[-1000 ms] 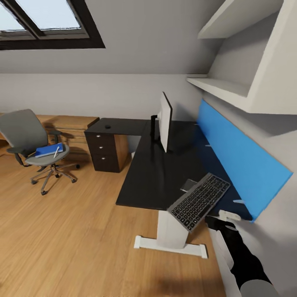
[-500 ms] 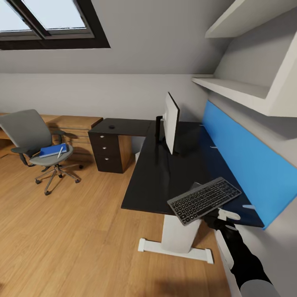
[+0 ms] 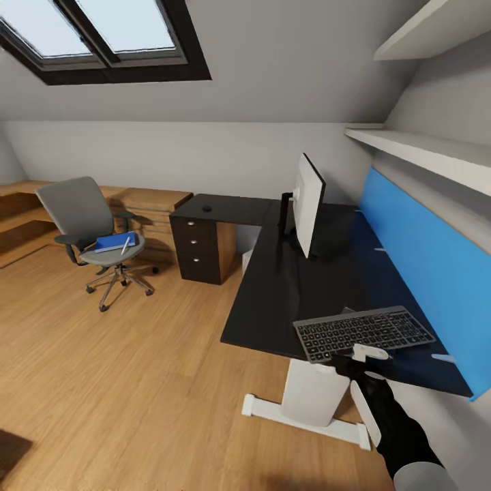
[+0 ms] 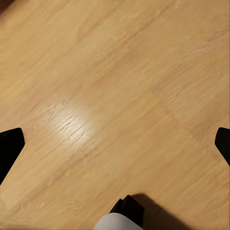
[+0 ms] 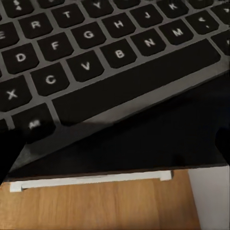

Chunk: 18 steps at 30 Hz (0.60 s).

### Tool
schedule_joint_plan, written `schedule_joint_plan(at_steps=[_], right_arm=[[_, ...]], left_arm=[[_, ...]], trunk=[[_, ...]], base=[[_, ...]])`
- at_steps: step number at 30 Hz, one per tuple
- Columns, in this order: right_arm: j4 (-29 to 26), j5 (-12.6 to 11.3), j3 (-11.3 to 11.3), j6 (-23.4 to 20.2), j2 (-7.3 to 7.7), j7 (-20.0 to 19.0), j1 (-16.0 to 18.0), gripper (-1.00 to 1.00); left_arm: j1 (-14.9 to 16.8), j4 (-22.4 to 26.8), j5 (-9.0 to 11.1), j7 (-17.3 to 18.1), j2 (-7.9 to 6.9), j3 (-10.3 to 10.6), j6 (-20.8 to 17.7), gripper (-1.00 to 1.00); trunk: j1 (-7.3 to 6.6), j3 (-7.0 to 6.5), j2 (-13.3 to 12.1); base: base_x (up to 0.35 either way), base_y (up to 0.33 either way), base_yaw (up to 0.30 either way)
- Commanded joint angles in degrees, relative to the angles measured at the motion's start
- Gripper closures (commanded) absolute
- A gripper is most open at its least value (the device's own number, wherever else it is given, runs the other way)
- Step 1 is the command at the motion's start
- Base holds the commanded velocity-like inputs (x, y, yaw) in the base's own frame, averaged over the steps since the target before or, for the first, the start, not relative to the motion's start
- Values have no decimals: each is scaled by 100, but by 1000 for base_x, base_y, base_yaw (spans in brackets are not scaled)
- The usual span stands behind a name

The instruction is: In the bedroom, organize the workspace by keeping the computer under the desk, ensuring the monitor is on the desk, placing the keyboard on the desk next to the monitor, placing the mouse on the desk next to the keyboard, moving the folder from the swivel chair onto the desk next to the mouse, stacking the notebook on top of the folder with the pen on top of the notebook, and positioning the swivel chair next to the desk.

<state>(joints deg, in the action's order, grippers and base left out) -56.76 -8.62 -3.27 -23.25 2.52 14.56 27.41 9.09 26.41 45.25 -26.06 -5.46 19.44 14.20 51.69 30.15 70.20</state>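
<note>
My right gripper (image 3: pixel 363 356) is open at the near long edge of the keyboard (image 3: pixel 365 331), which lies nearly level over the front end of the black desk (image 3: pixel 286 286); whether it touches the top I cannot tell. Up close, its keys (image 5: pixel 96 52) sit above the desk edge (image 5: pixel 134 143). A grey corner, perhaps the notebook (image 3: pixel 348 311), peeks out behind it. The monitor (image 3: pixel 309 203) stands farther back. A small dark mouse (image 3: pixel 206 208) rests on the desk's side wing. The swivel chair (image 3: pixel 88 221) carries the blue folder (image 3: pixel 112 242) and white pen (image 3: pixel 126 245). My left gripper (image 4: pixel 115 143) hangs open over the floor.
A black drawer unit (image 3: pixel 202 249) stands under the desk's wing, with a pale box (image 3: pixel 247 261) beside it. A wooden chest (image 3: pixel 153 208) lines the back wall behind the chair. White shelves (image 3: pixel 423 153) and a blue panel (image 3: pixel 416 245) hang over the desk. Wooden floor (image 3: pixel 123 368) lies open.
The view has swung left, shifting the room rightward in frame. The keyboard by my right gripper has turned from a steep diagonal tilt to nearly level, at an angle to the desk's front edge.
</note>
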Motion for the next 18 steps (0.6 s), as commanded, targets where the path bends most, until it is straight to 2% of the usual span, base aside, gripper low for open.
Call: schedule_joint_plan(at_steps=[1,5,10,15,18], right_arm=[[-11,-61,9,-11,3,42,1,-100],[-11,-63,11,3,3,46,1,-100],[-11,-62,11,5,3,39,1,-100],[-11,-61,11,5,3,38,1,-100],[-11,-63,11,5,3,38,1,-100]], left_arm=[[5,2,57,-31,-3,50,31,-100],[5,3,54,-31,-3,51,30,-100],[5,4,54,-26,-1,52,30,-100],[5,4,54,-22,1,56,31,-100],[5,3,55,-22,1,59,30,-100]], trunk=[[0,6,3],[0,6,3],[0,6,3],[0,6,3],[0,6,3]], base=[[0,0,247],[0,0,221],[15,0,49],[242,0,3],[89,0,1]])
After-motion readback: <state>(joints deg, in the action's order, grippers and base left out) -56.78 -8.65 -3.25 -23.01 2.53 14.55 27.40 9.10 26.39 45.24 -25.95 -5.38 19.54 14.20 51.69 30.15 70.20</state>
